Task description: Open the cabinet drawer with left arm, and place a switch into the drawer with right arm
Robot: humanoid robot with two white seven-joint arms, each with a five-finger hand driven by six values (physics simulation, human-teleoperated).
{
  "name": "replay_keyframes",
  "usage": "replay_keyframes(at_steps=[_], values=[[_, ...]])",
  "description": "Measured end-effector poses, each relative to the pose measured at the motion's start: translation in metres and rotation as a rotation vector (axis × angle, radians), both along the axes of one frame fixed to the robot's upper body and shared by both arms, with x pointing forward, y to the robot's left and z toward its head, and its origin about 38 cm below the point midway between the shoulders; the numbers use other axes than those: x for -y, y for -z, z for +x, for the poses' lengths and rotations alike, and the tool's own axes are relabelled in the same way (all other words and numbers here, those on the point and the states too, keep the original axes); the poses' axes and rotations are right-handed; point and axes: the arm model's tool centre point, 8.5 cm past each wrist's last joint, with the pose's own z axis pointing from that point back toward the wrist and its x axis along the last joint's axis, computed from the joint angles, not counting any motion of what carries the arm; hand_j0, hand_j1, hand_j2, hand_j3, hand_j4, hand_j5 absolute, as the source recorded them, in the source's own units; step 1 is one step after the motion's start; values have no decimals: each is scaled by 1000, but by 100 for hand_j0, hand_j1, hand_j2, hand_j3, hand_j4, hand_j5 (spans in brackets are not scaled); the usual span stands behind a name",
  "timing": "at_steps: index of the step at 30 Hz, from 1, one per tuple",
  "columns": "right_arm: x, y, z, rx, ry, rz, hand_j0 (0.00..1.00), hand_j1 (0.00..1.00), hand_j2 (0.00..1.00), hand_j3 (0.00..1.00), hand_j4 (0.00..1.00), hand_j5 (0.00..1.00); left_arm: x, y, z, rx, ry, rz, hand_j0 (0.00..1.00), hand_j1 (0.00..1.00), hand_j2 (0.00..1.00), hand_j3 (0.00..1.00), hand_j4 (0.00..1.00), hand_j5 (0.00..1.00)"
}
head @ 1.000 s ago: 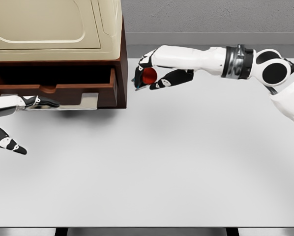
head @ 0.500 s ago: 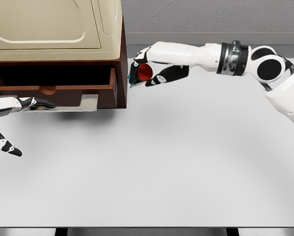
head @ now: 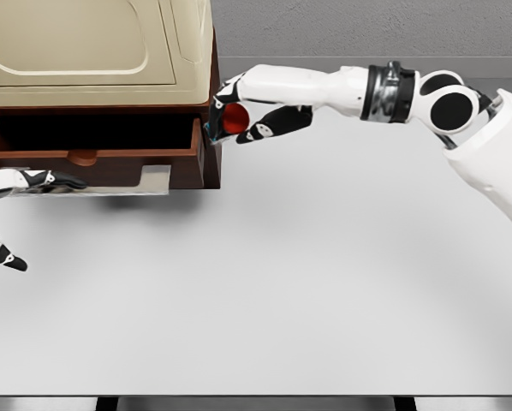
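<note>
Switch (red) clamped in right hand, beside cabinet corner; drawer open.

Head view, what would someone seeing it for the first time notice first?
Most striking is the right robot hand, closed around a red switch right at the cabinet's right side, just above the white table. Next comes the open brown drawer at upper left. The left robot hand shows at the left edge, fingers spread, holding nothing.
</note>
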Motion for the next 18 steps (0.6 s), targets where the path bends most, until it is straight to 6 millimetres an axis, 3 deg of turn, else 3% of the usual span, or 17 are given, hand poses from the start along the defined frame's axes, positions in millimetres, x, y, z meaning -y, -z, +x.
replay_keyframes(at_steps=[12,18], values=[[-26,-8,7,2,-24,15,48,48,48,48,48,48,1,-24,3,87,29,-27,100,100,100,100,100,100],[-39,-11,11,0,-34,19,48,48,48,48,48,48,5,-56,4,198,81,-66,100,100,100,100,100,100]])
